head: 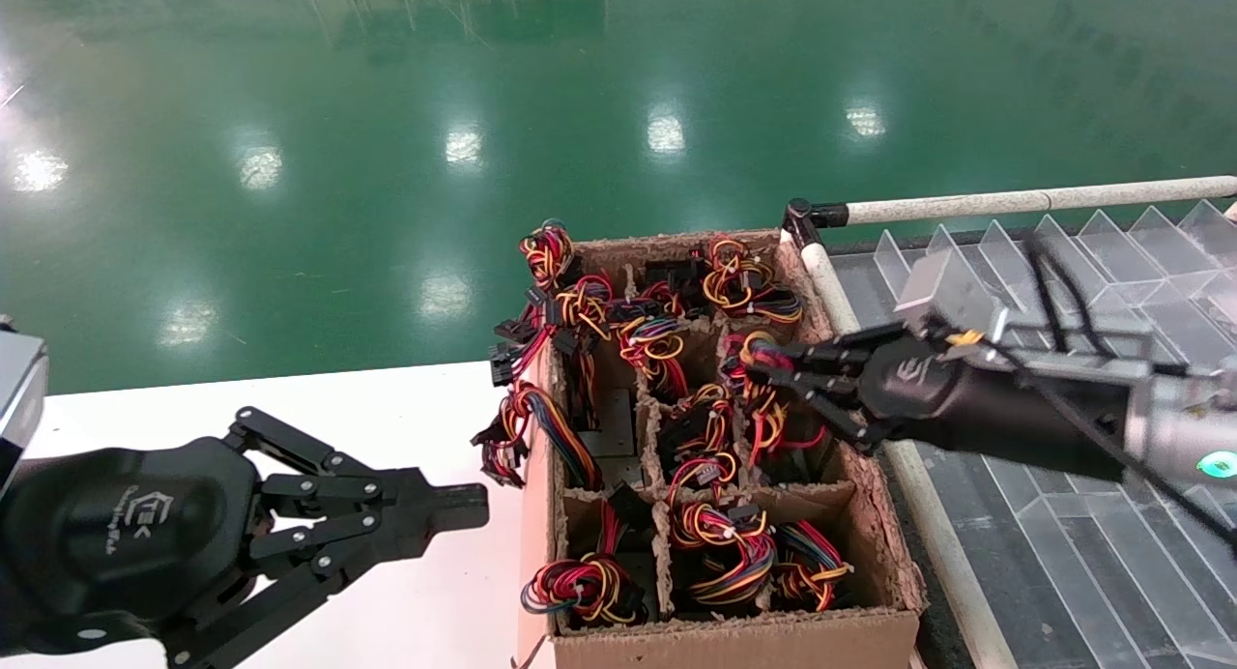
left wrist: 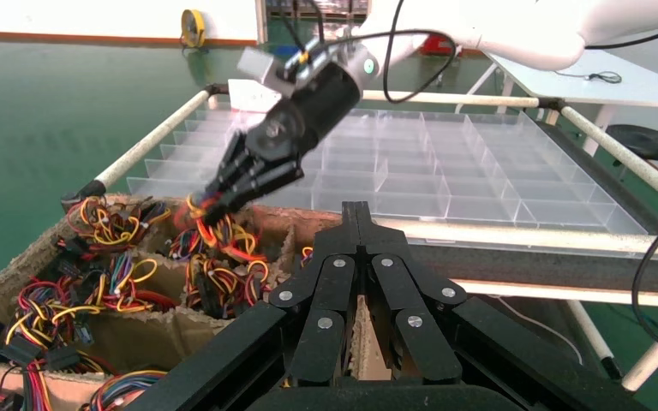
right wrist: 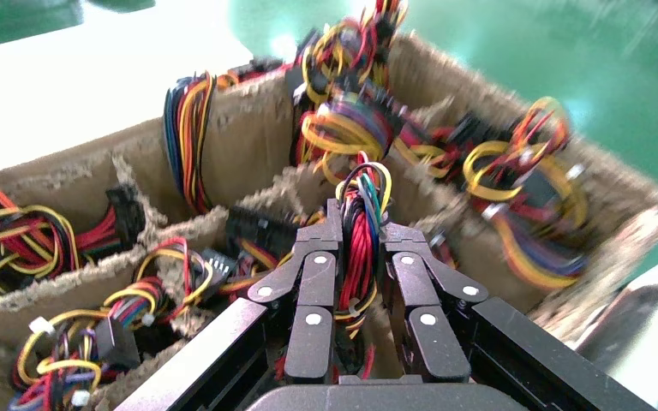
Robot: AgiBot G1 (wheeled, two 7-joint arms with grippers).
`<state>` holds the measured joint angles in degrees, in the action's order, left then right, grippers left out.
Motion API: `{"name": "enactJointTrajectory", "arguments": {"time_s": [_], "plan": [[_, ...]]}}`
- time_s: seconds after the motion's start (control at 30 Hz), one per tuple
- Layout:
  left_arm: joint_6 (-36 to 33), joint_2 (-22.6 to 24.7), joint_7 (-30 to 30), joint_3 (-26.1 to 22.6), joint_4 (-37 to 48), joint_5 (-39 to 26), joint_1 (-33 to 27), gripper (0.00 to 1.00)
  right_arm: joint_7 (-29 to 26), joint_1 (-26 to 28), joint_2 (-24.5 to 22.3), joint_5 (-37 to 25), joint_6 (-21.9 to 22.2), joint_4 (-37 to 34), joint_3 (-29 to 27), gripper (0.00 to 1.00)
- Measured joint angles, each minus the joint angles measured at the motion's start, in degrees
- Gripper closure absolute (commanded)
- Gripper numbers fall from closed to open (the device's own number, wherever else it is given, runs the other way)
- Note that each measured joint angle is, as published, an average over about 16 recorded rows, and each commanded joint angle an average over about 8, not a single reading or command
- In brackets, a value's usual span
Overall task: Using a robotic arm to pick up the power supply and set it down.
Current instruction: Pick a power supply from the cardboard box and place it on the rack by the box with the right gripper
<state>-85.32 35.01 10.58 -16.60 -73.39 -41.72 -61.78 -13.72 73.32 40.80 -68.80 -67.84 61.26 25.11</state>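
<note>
My right gripper reaches into the right column of a divided cardboard box. Its fingers are shut on the power supply's red, yellow and black wire bundle. In the head view the bundle hangs at the fingertips above the middle right compartment. The supply's grey body is hidden among the wires. The left wrist view shows this gripper with wires trailing below its tips. My left gripper is shut with nothing in it and hovers over the white table, left of the box; its tips point towards the box.
The other compartments hold similar units with coiled coloured wires, some spilling over the left wall. A clear plastic divider tray lies right of the box, framed by white tube rails. Green floor lies beyond.
</note>
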Motion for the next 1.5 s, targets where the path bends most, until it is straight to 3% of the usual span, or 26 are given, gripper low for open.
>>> {"name": "enactJointTrajectory", "arguments": {"time_s": [0.37, 0.73, 1.13, 1.5], "plan": [[0.0, 0.0, 0.0, 0.0, 0.0, 0.0, 0.0, 1.0, -1.8, 4.9, -3.1, -0.4, 0.4, 6.5, -1.9, 1.0], [0.0, 0.0, 0.0, -0.1, 0.0, 0.0, 0.0, 1.0, 0.4, 17.8, -2.9, -4.2, -2.3, 8.6, -2.4, 1.0], [0.0, 0.0, -0.1, -0.1, 0.0, 0.1, 0.0, 1.0, 7.1, 33.3, 0.3, -13.5, -5.8, 3.1, 0.3, 1.0], [0.1, -0.1, -0.1, -0.1, 0.0, 0.1, 0.0, 1.0, 13.4, 41.6, 2.2, -21.1, -5.9, -6.7, 2.7, 1.0]]}}
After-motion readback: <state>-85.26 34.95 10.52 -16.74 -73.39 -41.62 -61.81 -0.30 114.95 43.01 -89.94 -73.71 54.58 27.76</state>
